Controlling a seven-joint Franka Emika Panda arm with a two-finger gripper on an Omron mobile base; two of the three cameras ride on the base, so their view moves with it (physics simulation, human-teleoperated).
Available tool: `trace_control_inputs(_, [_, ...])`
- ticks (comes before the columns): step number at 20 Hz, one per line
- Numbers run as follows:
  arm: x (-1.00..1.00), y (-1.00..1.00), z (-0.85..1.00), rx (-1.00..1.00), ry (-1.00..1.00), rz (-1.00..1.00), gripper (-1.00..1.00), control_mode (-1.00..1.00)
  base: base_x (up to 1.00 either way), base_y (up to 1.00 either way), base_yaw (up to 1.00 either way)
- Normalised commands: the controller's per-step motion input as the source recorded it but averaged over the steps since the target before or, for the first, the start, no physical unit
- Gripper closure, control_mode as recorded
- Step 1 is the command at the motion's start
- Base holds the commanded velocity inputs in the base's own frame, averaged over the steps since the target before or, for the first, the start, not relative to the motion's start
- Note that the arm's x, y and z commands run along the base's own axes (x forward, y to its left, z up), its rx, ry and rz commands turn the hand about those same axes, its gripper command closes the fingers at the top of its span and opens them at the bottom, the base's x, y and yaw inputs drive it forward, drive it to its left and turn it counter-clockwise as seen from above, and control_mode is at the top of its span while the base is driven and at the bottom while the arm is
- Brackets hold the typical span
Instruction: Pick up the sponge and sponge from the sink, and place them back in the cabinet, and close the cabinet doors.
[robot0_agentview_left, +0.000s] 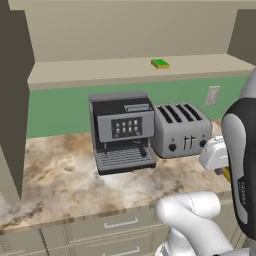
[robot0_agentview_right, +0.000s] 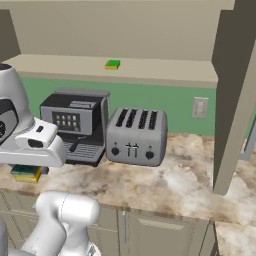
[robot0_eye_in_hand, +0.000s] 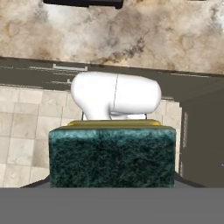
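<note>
Hand view has the dark-topped sponge (robot0_eye_in_hand: 111, 155) sitting right up against the lens, so the gripper (robot0_agentview_right: 31, 173) is clamped on it, scrubby side facing the camera with a sliver of yellow base along its far edge. I can't actually see the fingertips there, the sponge hides them.

From the right base view, I've got that sponge hanging low at the left, under the white hand, about level with the counter (robot0_agentview_right: 165, 187) edge. The cabinet (robot0_agentview_right: 227, 95) shelf is up and back from there, above the coffee machine (robot0_agentview_right: 76, 125) and the toaster (robot0_agentview_right: 136, 136). So the thing that matters: the target lies well above the claw and further in, past both appliances.

The bright green sponge (robot0_agentview_left: 160, 63) is already parked on the shelf, roughly over the toaster. In the left base view there's plenty of bare shelf to the left of it.

My guess is I need to lift first, clear the top of the coffee machine, then push in and set this one down beside its buddy. The doors come after; one door (robot0_agentview_right: 235, 100) stands open at the right.
</note>
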Motion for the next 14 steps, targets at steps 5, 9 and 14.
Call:
trace_control_inputs(5, [0.0,0.0,0.0,0.0,0.0,0.0,1.0,1.0,0.4,0.0,0.0])
trace_control_inputs(9, [0.0,0.0,0.0,0.0,0.0,0.0,1.0,1.0,0.12,0.0,0.0])
trace_control_inputs(14, [0.0,0.0,0.0,0.0,0.0,0.0,1.0,1.0,0.0,0.0,0.0])
